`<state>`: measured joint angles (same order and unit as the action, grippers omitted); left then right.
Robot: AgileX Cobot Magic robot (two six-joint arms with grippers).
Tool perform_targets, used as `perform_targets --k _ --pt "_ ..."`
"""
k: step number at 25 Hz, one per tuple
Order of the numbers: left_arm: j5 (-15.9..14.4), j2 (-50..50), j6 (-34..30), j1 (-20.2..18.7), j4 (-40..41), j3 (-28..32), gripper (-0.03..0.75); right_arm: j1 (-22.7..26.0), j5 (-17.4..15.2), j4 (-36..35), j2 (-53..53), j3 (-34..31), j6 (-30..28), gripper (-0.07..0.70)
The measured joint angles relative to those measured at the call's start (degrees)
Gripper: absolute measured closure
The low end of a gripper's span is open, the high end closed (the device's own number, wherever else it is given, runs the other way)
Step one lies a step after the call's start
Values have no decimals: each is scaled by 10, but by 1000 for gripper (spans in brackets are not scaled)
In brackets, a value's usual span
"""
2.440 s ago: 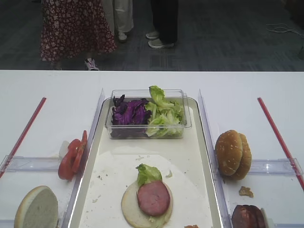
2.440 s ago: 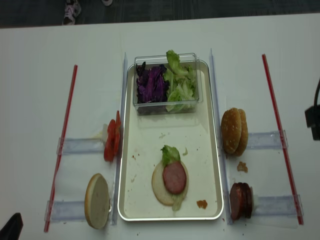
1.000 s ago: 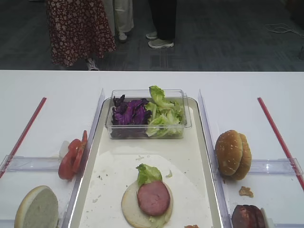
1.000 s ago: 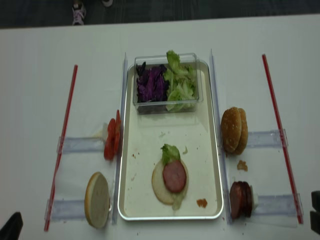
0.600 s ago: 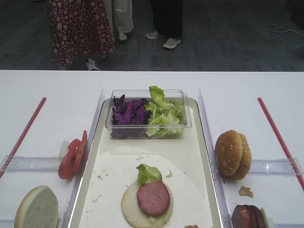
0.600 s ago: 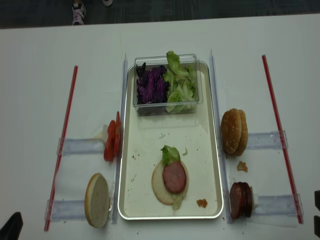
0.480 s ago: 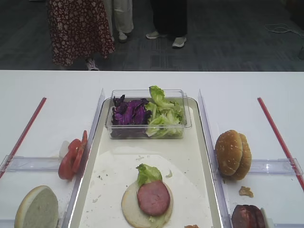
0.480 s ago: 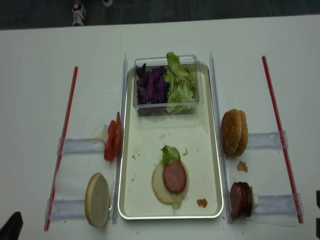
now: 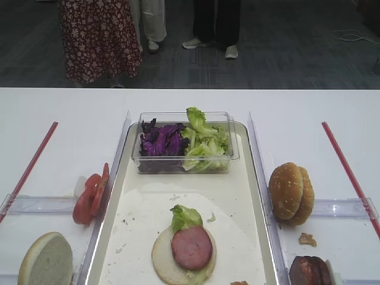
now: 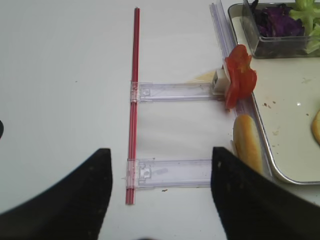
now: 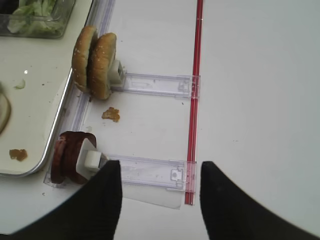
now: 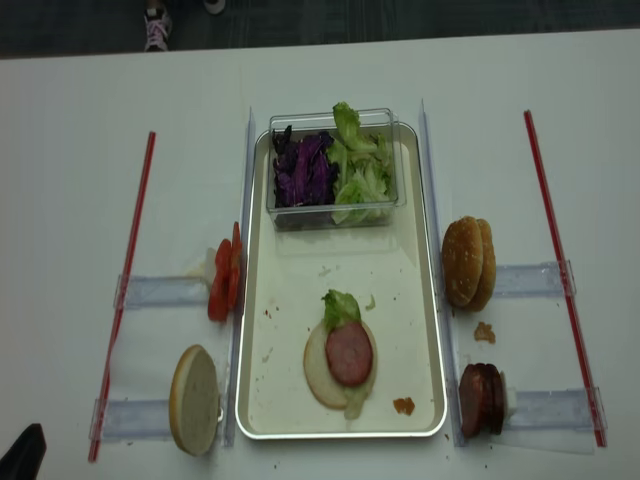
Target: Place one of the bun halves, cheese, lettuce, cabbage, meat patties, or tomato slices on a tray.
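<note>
Right claw [image 11: 156,200]: spread, empty, over worktop's right edge.
Left claw [image 10: 159,192]: spread, empty.
Next: descend squarely astride the upright pinkish-red round meat patties [image 11: 67,156].

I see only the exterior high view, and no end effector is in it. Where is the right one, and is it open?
Observer: The right end effector is open; the patties' holder shows between its fingers.
Operator: My view cuts off the patties. How do they stand?
Observer: The patties stand on edge, with a white block against them.
Operator: And the left one?
Observer: The left end effector is open too, above the holder beside the bun half.
</note>
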<state>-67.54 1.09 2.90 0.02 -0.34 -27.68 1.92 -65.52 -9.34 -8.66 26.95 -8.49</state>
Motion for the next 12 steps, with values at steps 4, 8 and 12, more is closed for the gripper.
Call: perform_targets --k 4,8,12 --pt "0 0 0 0 0 0 304 0 -1 0 18 0 0 248" --pt "0 0 0 0 0 0 304 0 -1 0 46 0 0 248" --pt "0 0 0 0 0 0 304 1 -5 0 69 0 0 248"
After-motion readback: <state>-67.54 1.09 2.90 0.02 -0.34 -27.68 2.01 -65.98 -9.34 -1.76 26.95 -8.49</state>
